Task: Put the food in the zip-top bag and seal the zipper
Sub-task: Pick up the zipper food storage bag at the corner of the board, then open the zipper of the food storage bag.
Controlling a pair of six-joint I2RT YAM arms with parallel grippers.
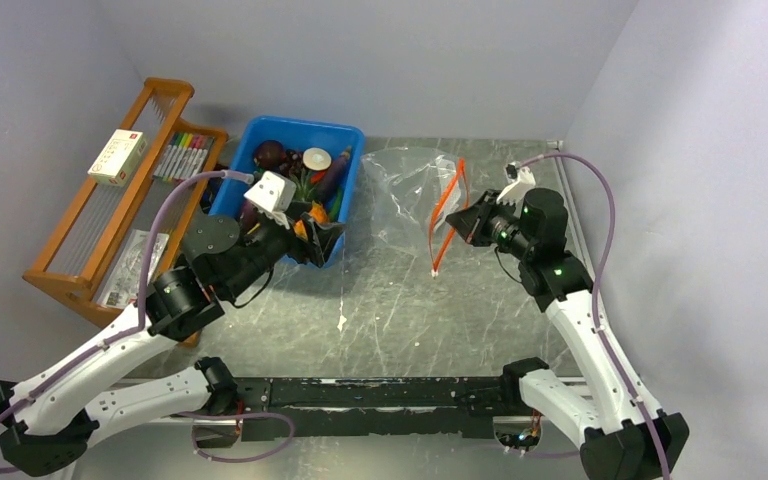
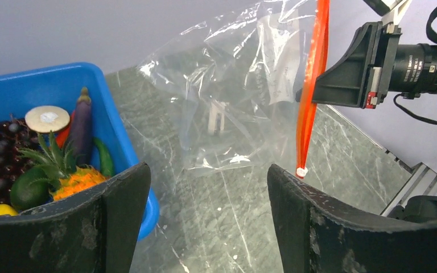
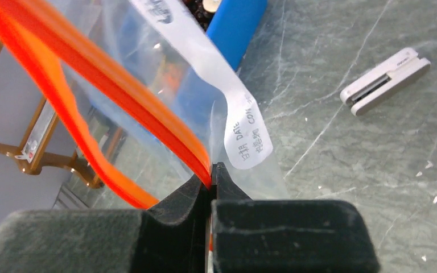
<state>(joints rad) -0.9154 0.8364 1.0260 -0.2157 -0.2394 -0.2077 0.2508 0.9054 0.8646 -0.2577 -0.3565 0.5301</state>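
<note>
The right tool (image 3: 211, 176) is clamped shut on the red zipper (image 3: 119, 91), holding the clear bag (image 2: 233, 85) up with its mouth gaping above the surface (image 2: 227, 227). The left tool (image 2: 205, 182) stands wide open and empty at the near corner of the blue bin (image 2: 116, 131), where the toy food (image 2: 62, 170) lies.

Overhead, close wrist views, sharing zip-top bag (image 1: 400, 195)
</note>
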